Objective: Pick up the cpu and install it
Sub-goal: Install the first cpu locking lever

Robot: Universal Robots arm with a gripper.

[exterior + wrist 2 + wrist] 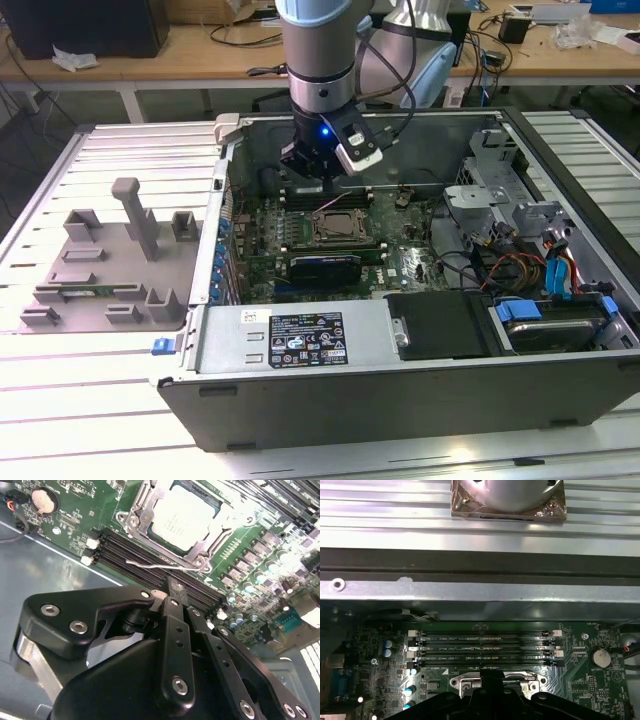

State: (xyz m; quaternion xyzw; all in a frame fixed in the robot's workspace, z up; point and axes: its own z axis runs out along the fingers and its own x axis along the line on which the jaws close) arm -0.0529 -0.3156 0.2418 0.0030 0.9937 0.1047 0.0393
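The cpu point(184, 516), a silvery-grey square chip, lies flat inside the metal socket frame point(137, 515) on the green motherboard; in the exterior view the cpu point(338, 227) sits mid-board inside the open computer case. My gripper point(171, 589) hangs just off the socket, over the black memory slots point(150, 555), its black fingers drawn together with nothing between them. A thin wire lever point(150, 565) slants up from the socket's corner, close to the fingertips. In the exterior view my gripper point(318, 172) is low in the case, behind the socket.
The case wall point(215, 250) and power supply point(300, 340) hem in the board. Cables and drive bays point(530, 270) crowd the exterior view's right. A grey fixture tray point(110, 260) with upright pegs lies outside the case. Memory slots point(485, 650) run beside the socket.
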